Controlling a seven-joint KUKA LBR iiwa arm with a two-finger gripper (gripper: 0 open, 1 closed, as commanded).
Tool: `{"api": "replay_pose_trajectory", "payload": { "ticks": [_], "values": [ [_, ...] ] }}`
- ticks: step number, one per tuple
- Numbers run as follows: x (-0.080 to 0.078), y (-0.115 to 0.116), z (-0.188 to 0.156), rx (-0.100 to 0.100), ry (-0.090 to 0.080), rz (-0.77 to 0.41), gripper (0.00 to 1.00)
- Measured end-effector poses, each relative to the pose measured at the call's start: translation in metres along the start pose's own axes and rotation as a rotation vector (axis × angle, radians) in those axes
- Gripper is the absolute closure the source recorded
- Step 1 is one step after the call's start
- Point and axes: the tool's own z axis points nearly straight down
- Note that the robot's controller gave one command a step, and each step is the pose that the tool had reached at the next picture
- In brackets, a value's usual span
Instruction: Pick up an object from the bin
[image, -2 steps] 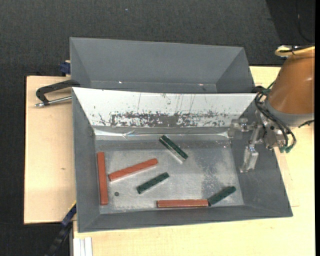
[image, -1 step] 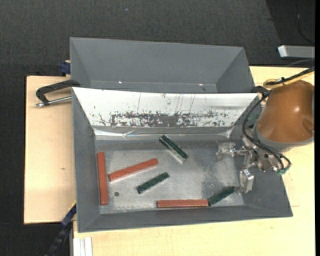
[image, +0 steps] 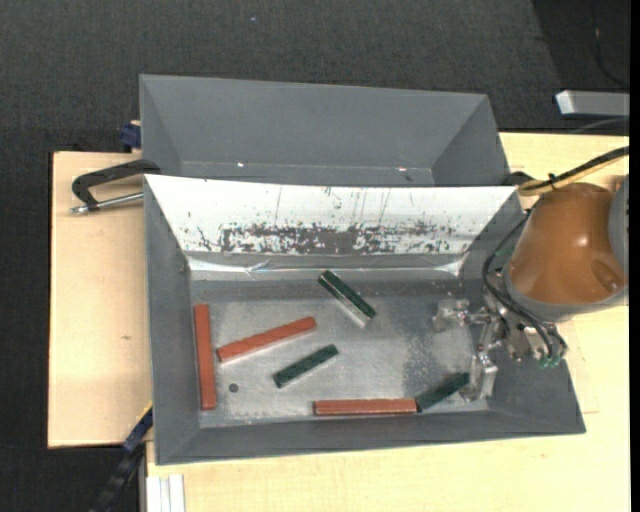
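Claw (image: 484, 372) low near the bin's (image: 168, 330) front right corner, at the right end of a dark green bar (image: 438, 394) whose long axis rises rightward. Whether the claw is open or grips anything cannot be told. Three green bars in all, three red bars (image: 266, 339). The bin's middle right floor is open.

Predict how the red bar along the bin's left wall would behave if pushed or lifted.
The red bar looks straight and flat-sided, so it is probably stiff and likely to slide, not roll. Lying close to the bin's left wall, it may be awkward to grip.
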Motion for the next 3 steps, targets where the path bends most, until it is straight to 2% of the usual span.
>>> {"api": "replay_pose_trajectory", "payload": {
  "ticks": [1,2,3],
  "values": [
    [0.0134,-0.0056,0.0067,0.000,0.001,-0.402,1.00],
    [0.0132,-0.0053,0.0068,0.000,0.000,-0.404,0.00],
    [0.0132,-0.0053,0.0068,0.000,0.000,-0.404,0.00]
  ]
}}
